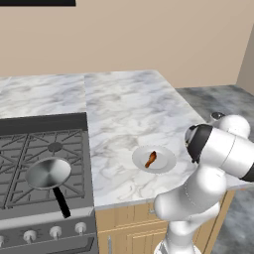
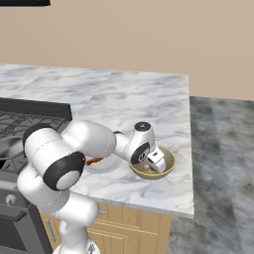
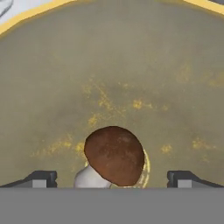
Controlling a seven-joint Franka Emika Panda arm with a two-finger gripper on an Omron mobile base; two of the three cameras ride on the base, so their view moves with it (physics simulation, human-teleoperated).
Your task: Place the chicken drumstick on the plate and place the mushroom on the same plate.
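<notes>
Counter (image 1: 124, 109), drumstick (image 1: 150, 159) on plate (image 1: 166, 161), mushroom (image 3: 114, 154) in bowl (image 2: 166, 172)

The arm (image 1: 208, 173) rising from the lower right of the left base view is built of glossy white, rounded segments joined by dark, nearly black bands at the joints. In the right base view a round dark cap tops the white wrist. The gripper (image 3: 112, 178) ends in two small dark fingertips (image 3: 41, 178) with pale grey pads at the lower corners of the hand view.

marble counter (image 1: 124, 109) — plate (image 1: 163, 163) near front edge, tan bowl (image 2: 168, 166) just right — w/ stove (image 1: 44, 149) at left
</notes>
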